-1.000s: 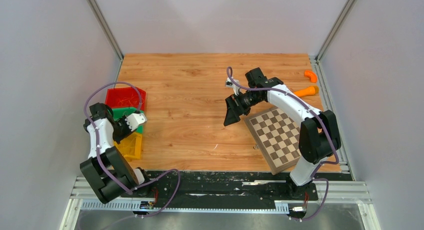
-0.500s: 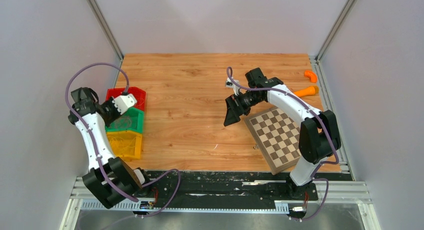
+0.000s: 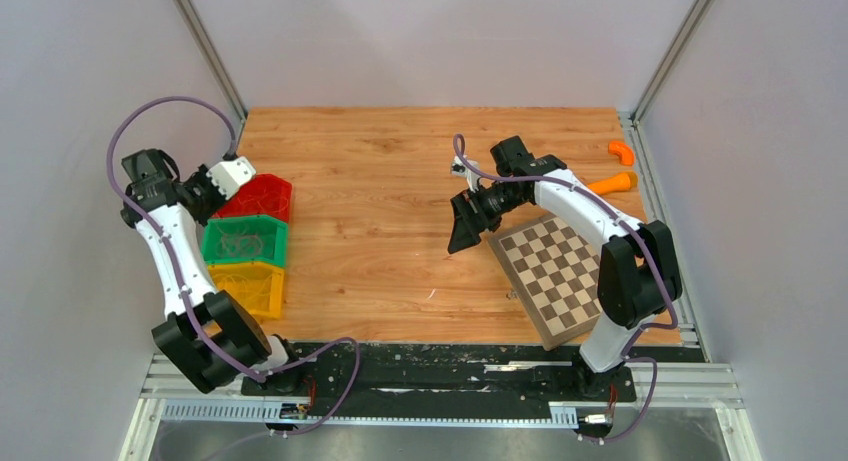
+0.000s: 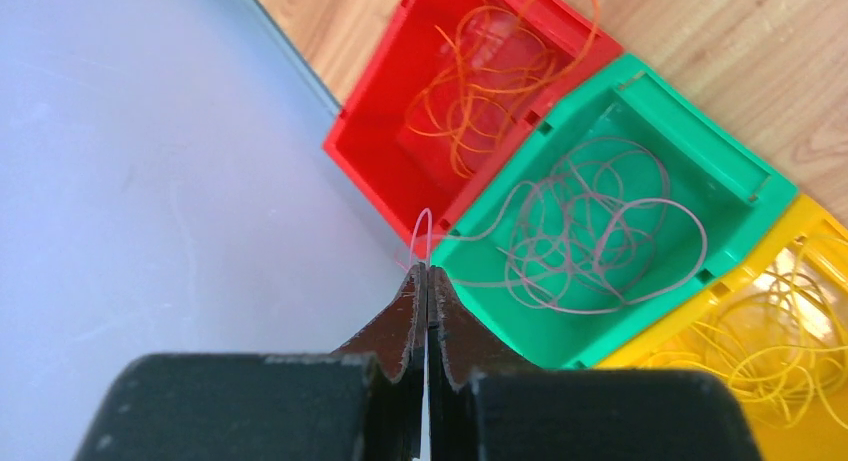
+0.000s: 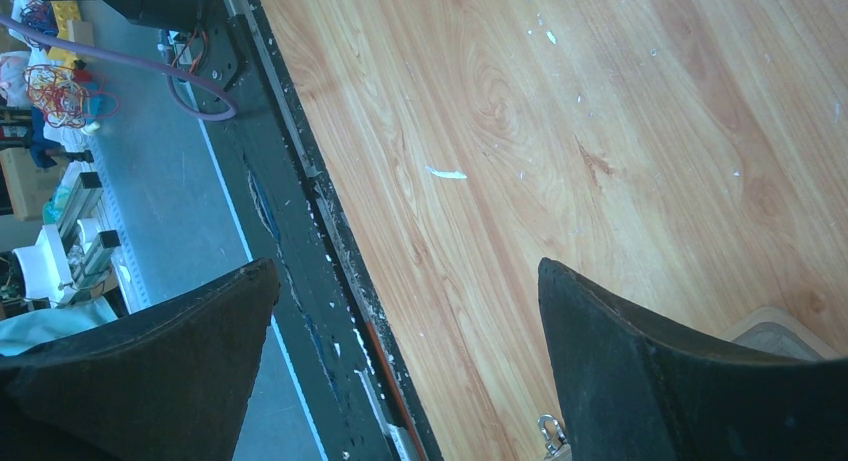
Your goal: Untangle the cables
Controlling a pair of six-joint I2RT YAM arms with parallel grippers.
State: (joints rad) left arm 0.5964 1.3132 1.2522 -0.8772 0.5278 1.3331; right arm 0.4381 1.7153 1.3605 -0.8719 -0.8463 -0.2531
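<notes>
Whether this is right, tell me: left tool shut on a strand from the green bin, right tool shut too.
The right tool is open, jaws wide apart, as the right wrist view shows. The left tool is shut on a strand from the green bin.

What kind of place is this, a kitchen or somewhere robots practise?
Probably a robot lab's test booth. Two white-and-black robot arms stand at a wooden tabletop, plain grey panel walls close it in, and three plastic bins, red, green and yellow, hold thin loose wires.
</notes>
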